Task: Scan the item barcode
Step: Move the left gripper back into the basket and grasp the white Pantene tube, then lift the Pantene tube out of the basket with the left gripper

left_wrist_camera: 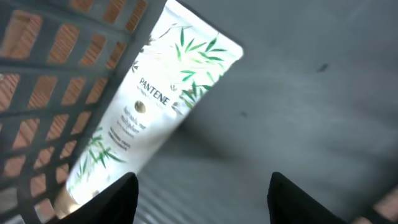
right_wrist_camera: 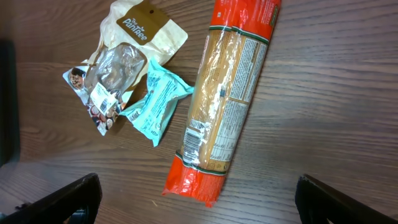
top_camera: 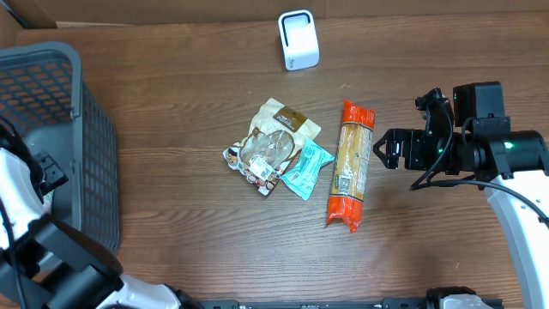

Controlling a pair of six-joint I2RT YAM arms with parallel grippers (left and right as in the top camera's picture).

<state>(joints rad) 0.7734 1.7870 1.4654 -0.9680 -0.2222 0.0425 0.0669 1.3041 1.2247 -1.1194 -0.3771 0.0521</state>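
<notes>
R gripper (right_wrist_camera: 198,193): fingers spread fully wide, holding nothing, hanging above the table (right_wrist_camera: 323,93). Just ahead of the tips, in the gap btwn them & a bit toward the left finger (right_wrist_camera: 62,202), lies the orange end of the pasta pack (right_wrist_camera: 227,93). The pack lies flat & runs away from the fingers at a slant to the right, printed label side up. Barcode can't be made out. Beyond the left finger, touching the pack's side: teal packet (right_wrist_camera: 155,102). Next to it a cream-and-brown snack pouch (right_wrist_camera: 140,31), further out. White scanner (top_camera: 298,39) stands upright well beyond the pack's far end, near the table's far edge.

L gripper (left_wrist_camera: 202,180): inside the grey basket (left_wrist_camera: 37,74), fingers about half open, only basket floor showing btwn them. White Pantene tube (left_wrist_camera: 149,99) w/ green leaf print lies ahead of the left finger (left_wrist_camera: 118,199), its brown cap end nearest that finger, and slants away along the basket's mesh wall. Can't tell if finger & tube touch.
</notes>
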